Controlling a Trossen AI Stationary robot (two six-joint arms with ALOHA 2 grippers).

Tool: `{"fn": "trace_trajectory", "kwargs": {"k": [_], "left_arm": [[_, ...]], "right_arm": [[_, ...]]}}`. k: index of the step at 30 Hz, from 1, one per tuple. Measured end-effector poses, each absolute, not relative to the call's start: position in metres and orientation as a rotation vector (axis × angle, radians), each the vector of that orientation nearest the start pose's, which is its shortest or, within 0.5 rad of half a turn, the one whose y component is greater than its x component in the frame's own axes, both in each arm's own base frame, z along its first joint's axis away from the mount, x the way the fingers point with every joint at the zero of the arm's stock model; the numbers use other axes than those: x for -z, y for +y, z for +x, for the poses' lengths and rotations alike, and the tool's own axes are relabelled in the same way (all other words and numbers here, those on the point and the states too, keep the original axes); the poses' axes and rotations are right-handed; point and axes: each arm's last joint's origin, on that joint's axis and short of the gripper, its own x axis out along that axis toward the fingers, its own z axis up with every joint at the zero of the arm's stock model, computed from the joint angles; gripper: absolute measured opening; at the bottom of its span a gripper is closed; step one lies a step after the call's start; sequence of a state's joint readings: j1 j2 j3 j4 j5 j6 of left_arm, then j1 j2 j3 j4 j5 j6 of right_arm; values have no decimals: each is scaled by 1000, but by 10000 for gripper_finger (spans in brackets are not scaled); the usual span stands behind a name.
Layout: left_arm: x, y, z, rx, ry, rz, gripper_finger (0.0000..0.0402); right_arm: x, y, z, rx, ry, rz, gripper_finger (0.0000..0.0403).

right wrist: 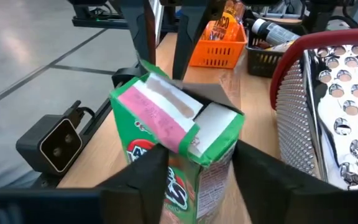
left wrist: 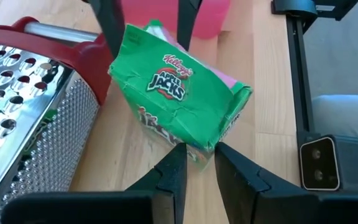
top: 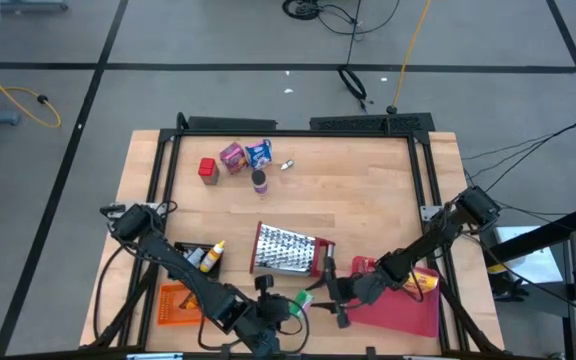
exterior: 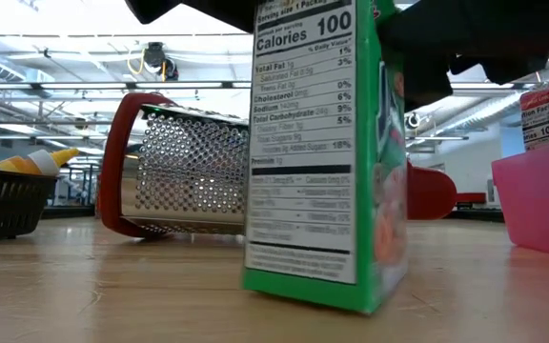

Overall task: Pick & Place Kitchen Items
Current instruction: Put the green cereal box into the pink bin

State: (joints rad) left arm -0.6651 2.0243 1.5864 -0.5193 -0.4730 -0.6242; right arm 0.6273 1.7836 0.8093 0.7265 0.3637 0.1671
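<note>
Both grippers are at the green cereal box [left wrist: 179, 102] (standing upright beside the steel grater [top: 290, 250]): left gripper [left wrist: 197, 163] pinching one edge, right gripper [right wrist: 194, 163] straddling the other.

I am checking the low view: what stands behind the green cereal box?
Behind the green cereal box lies the steel grater, on its side. Its right end is covered by the box, and a red piece shows past it.

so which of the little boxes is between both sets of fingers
The green Apple Jacks box, standing beside the grater, with left fingers and right fingers around it. The red, pink and blue boxes sit far across the table.
</note>
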Motion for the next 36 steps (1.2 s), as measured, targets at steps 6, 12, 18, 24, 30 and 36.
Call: {"fn": "trace_trajectory", "kwargs": {"k": [6,12,18,24,30,36], "left_arm": [[-215,-259,352,-82,813,-70,81],[-215,-259,352,-85,811,-70,81],[-215,-260,351,-84,809,-69,81],[-214,-262,348,-85,819,-53,81],[-213,-261,346,-97,833,-43,81],[-213,-261,346,-98,832,-43,81]], "right_arm": [[-169,200,293,-246,245,45,56],[-169,203,291,-256,241,30,11],[-183,203,285,-266,229,28,3],[-212,207,259,-225,248,15,2],[-245,217,219,-182,211,40,1],[-260,227,175,-62,189,74,1]]}}
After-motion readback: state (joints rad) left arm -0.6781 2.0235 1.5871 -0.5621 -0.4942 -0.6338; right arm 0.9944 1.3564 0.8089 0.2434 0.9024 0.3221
